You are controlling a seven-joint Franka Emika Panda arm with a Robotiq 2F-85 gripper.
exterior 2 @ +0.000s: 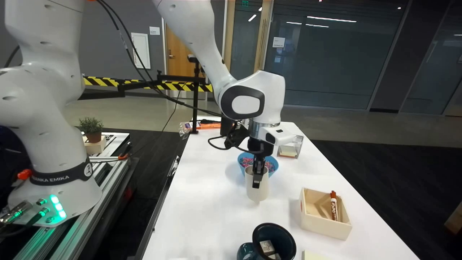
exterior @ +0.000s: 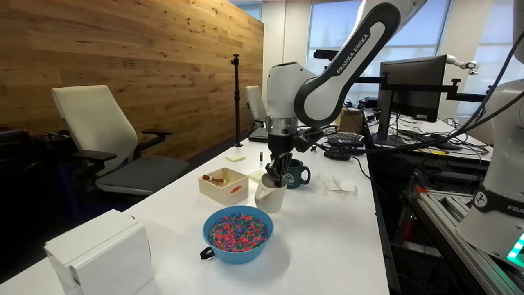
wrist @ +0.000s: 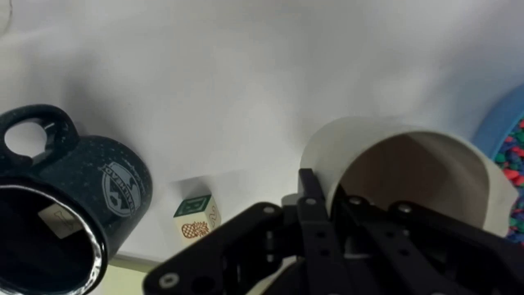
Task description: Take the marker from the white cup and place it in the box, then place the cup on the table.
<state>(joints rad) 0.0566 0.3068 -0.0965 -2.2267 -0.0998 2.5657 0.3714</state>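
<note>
I had the gripper (wrist: 325, 192) pinched across the rim of the white cup (exterior: 273, 200), roughly upright beneath it. With the marker (exterior 2: 334, 207) leaning in the box (exterior 2: 321, 225), I judged straight down onto the table (exterior 2: 209, 209) came next; base contact I couldn't tell.

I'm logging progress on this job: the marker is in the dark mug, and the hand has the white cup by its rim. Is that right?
Not quite: the marker is in the small tan box, not in the dark mug, as both exterior views show. The hand does have the white cup by its rim.
</note>
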